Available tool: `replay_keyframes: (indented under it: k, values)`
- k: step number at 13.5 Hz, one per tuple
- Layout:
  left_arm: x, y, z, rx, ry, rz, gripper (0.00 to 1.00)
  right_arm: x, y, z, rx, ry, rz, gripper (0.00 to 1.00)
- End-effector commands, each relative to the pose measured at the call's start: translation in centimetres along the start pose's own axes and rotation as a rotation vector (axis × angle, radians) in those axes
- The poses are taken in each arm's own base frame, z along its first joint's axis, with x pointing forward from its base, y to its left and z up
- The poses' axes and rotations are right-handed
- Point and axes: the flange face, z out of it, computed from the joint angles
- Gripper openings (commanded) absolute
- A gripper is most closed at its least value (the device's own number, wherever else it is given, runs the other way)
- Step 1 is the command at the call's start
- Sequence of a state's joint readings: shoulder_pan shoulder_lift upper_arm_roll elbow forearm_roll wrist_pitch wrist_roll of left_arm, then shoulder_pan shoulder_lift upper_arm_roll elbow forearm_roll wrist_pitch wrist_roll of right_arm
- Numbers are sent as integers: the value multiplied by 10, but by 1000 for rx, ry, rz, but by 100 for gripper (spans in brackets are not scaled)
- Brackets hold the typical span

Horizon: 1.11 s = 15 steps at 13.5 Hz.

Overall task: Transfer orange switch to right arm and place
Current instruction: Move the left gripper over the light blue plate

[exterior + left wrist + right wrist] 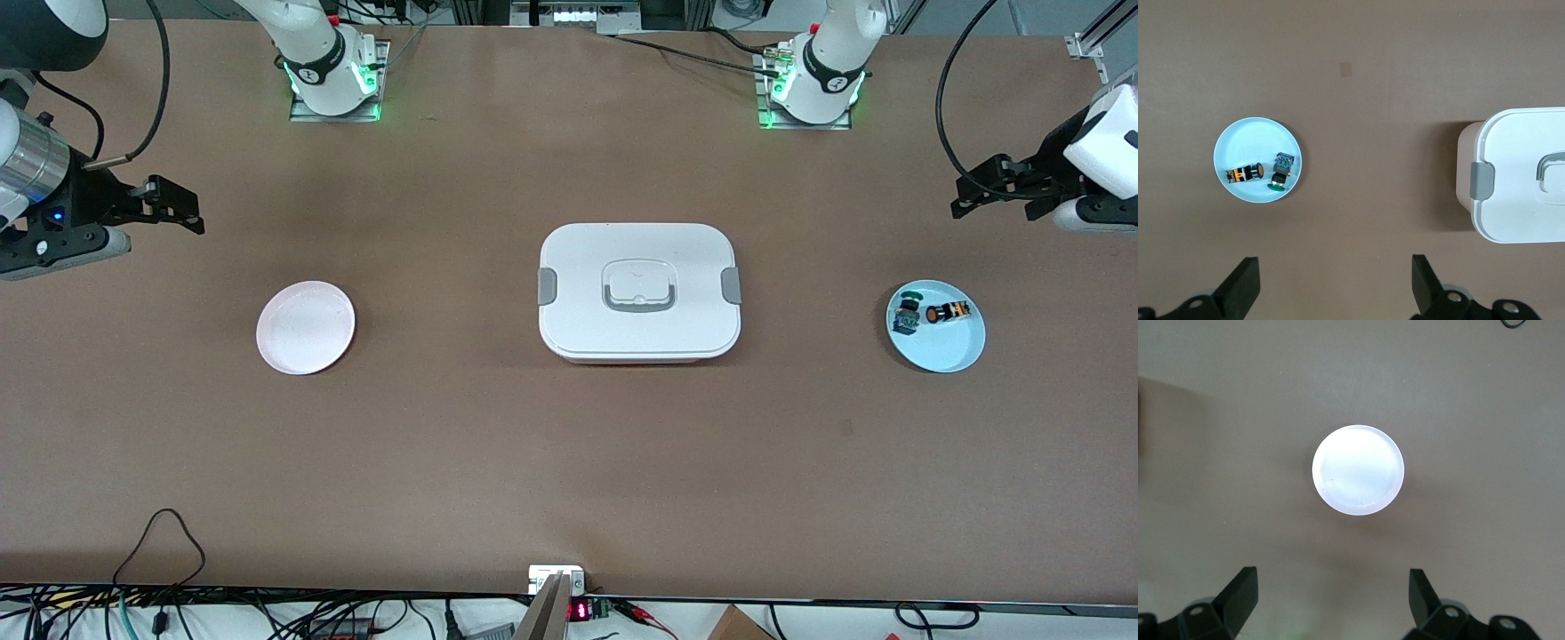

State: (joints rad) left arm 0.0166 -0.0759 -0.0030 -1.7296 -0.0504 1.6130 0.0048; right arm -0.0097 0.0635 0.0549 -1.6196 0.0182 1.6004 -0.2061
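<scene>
Since the tiny black push-button orange switch (948,312) lies untouched in its dish, nothing of the task looks done: the pick-up, the handover to the right arm and the placing all remain. Largest on the brown surface (569,444) is the white rectangular lidded box with grey latches (638,292), at the middle. Toward the right arm's end lies the round pale pink plate (305,326), bare, and probably where the switch is meant to go. Toward the left arm's end lies the round light blue plate (951,351), holding two small parts just beside each other: the orange switch and a similar green-capped switch (907,313). The orange switch lies on its side, its long axis roughly along the length of the surface, with the orange cap pointing toward the green-capped one and the box. The left claw (1335,283) hangs in the air beside the blue plate, fingers apart and holding nothing. The right claw (1331,597) hangs near the pink plate, likewise spread and unloaded.
</scene>
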Motion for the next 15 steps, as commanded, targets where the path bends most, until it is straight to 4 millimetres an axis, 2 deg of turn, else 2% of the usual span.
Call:
replay_keyframes:
  k: [1,6,8,13,15]
  values:
    - [-2,1,-8,23,5,0,100,0,2,-2,-5,-10,-4,100]
    - [0,-2,-7,21,-1,-10,100,0,2,-2,-5,-10,-4,100]
    - [3,-2,2,21,-30,-15,100,0,1,-2,-5,-11,-5,100]
    - [24,-17,43,19,-105,-44,100,1,1,-2,-5,-11,-7,100]
    - [33,-34,65,11,-145,-75,100,1,1,-2,-5,-11,-7,100]
